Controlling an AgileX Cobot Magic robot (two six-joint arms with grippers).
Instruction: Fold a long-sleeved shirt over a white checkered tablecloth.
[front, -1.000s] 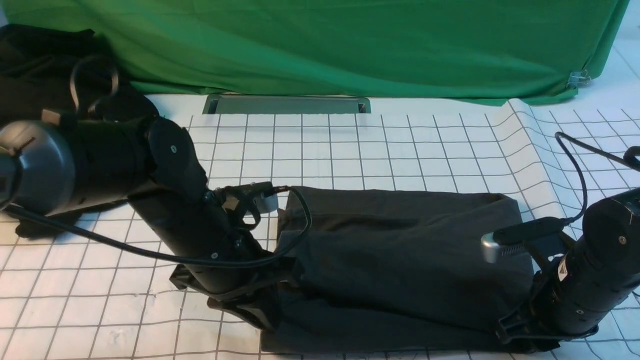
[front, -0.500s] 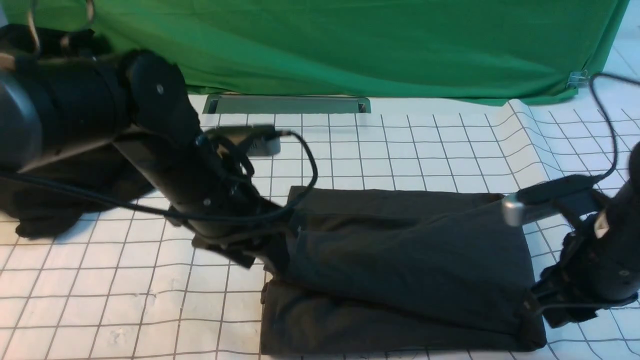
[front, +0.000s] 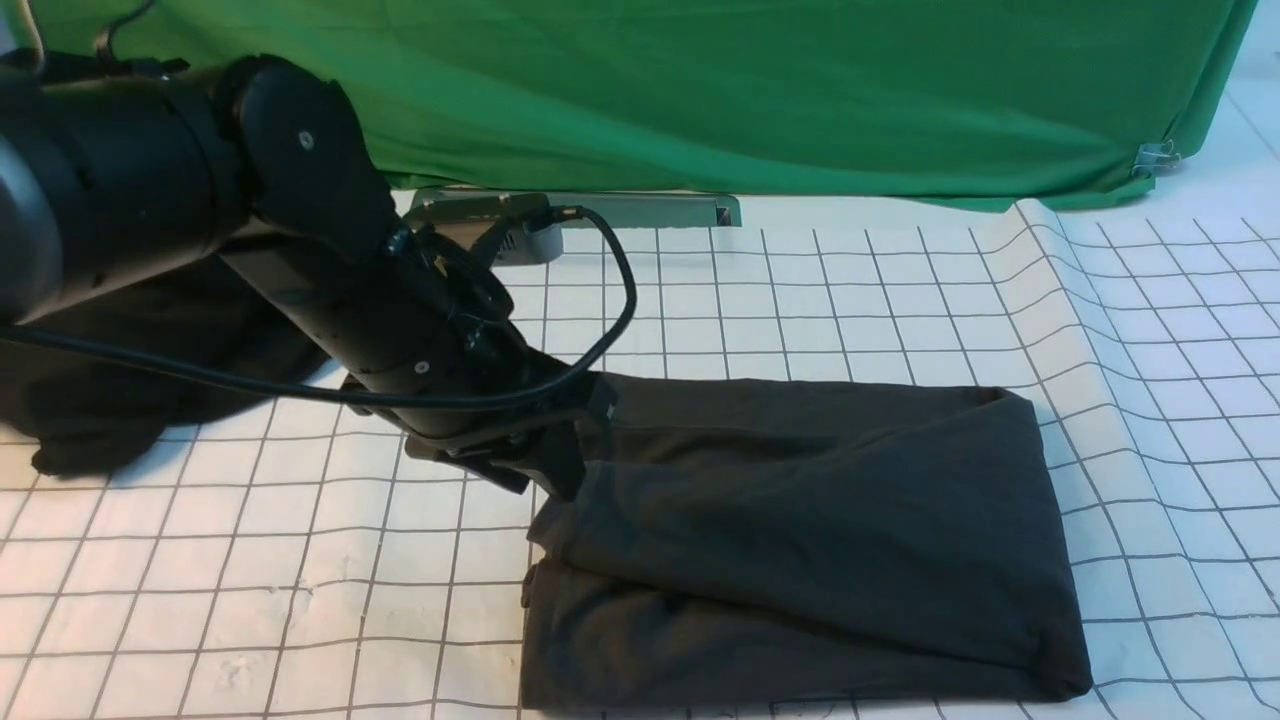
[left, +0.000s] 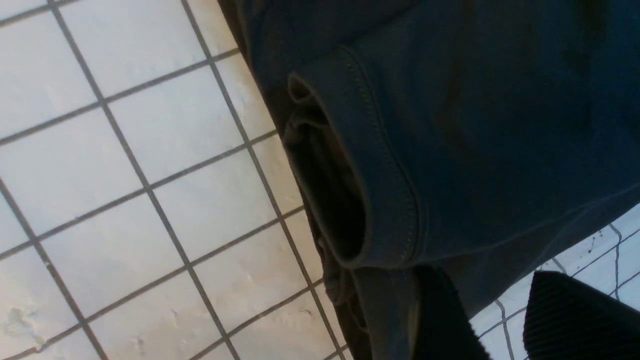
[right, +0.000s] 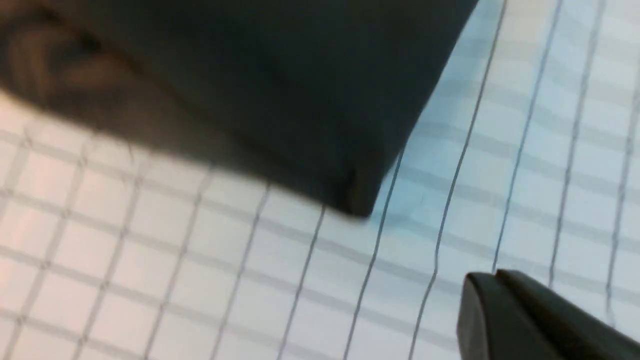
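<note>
The long-sleeved shirt (front: 800, 520) lies folded into a dark charcoal rectangle on the white checkered tablecloth (front: 850, 290); its print is hidden. My left gripper (front: 568, 462) hovers at the shirt's left edge. In the left wrist view this gripper (left: 482, 282) is open, with tablecloth showing between the fingers (left: 575, 320) and a stitched hem opening (left: 380, 165) just beyond them. The right arm is out of the front view. In the blurred right wrist view the right gripper (right: 492, 282) is shut on nothing above the tablecloth (right: 525, 150), apart from a corner of the shirt (right: 300, 100).
A black heap of cloth (front: 110, 400) lies at the left behind my left arm. Green fabric (front: 750, 90) hangs across the back, with a metal slot (front: 640, 210) at its foot. The tablecloth ripples at the right (front: 1040, 260).
Both arms have risen from the shirt's near edge. The left moved up and back to the shirt's left edge; the right let go and withdrew out of the front view. The shirt settled flat.
</note>
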